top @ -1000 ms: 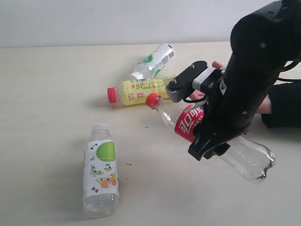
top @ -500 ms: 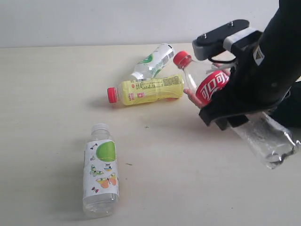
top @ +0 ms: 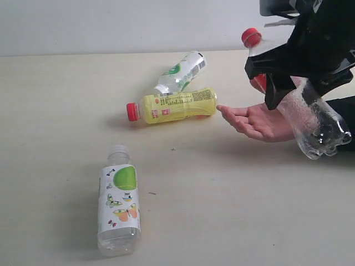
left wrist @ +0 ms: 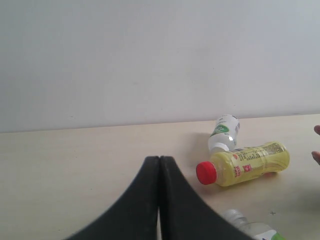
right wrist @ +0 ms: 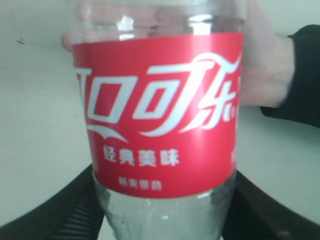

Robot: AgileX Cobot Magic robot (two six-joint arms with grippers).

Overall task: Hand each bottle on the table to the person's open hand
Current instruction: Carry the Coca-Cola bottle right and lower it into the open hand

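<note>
My right gripper (top: 283,83) is shut on the clear bottle with the red label (right wrist: 160,120) and red cap (top: 251,37), holding it tilted in the air above the person's open hand (top: 258,121). That hand rests palm up on the table (top: 222,210), and its skin shows behind the bottle (right wrist: 265,70). The yellow bottle with a red cap (top: 172,105) (left wrist: 245,164) lies on its side, with the green-white labelled bottle (top: 182,71) (left wrist: 223,132) lying behind it. The butterfly-label bottle (top: 118,200) lies at the front left. My left gripper (left wrist: 159,159) is shut and empty.
A pale wall (top: 111,25) runs behind the table's far edge. The person's black sleeve (top: 346,108) lies at the right edge. Bare tabletop stretches across the left and front.
My right gripper has lifted the red-label bottle up and to the right, from near the tabletop to above the open hand, which is now uncovered.
</note>
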